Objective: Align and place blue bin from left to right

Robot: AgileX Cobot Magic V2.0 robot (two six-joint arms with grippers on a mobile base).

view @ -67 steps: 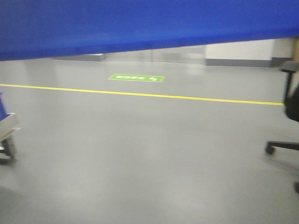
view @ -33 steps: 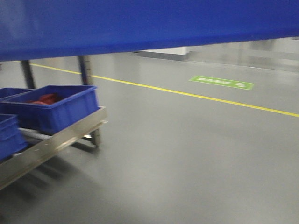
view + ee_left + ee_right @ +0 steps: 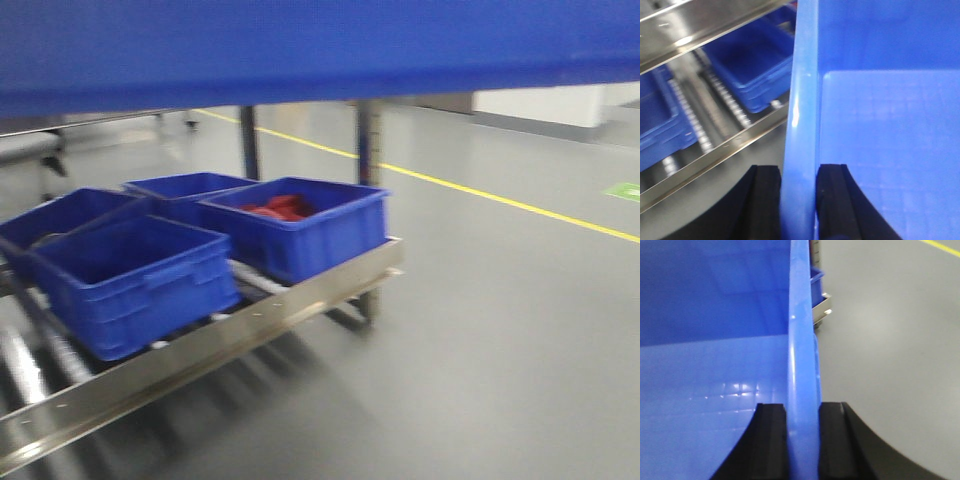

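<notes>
Grips the blue bin (image 3: 320, 50) by two walls, left pincer (image 3: 799, 200) and right pincer (image 3: 802, 440) each clamped over a rim.

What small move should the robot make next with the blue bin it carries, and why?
Probably roll a little nearer to the rack, holding the blue bin level. The left hand and right hand are each shut on a bin wall, and the rack with its smaller bins sits low and left in the front view, so lowering now seems too early.
</notes>
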